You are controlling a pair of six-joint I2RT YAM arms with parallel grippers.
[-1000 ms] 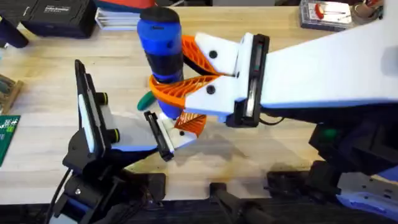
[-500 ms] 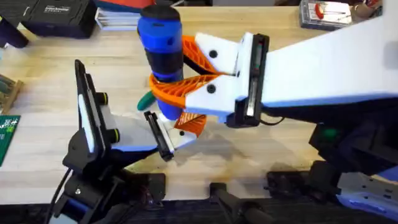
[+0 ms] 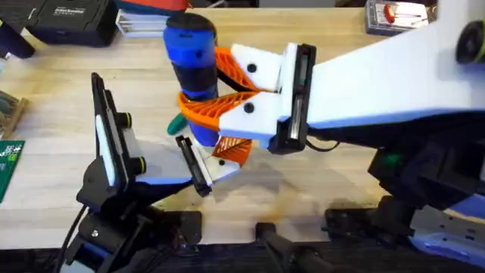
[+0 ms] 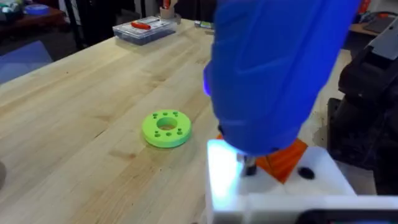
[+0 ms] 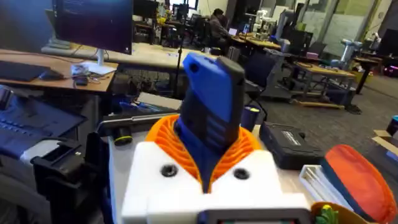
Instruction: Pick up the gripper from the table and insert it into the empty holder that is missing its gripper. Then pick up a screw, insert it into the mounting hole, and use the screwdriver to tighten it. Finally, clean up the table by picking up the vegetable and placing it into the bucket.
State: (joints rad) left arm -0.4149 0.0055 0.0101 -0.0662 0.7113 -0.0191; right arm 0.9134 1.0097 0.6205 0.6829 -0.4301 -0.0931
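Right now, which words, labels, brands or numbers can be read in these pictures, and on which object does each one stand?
Black case: white print, too blurred to read.
Green circuit board: white markings, too small to read.
Blue screwdriver, clamped in the right gripper: no text visible.
Green disc: no text.

The table point(image 3: 68, 98) is seen from above by the overhead camera, faced down and forward over both arm bases, with the right arm large and close beneath it. From the left wrist, a low view is taken along the tabletop toward a green disc point(image 4: 166, 129), very near the screwdriver point(image 4: 273, 68). From the right wrist, a view is taken level, outward to the room, tight behind the same screwdriver point(image 5: 211, 118). The screwdriver point(image 3: 193, 68) is shared by all three views.
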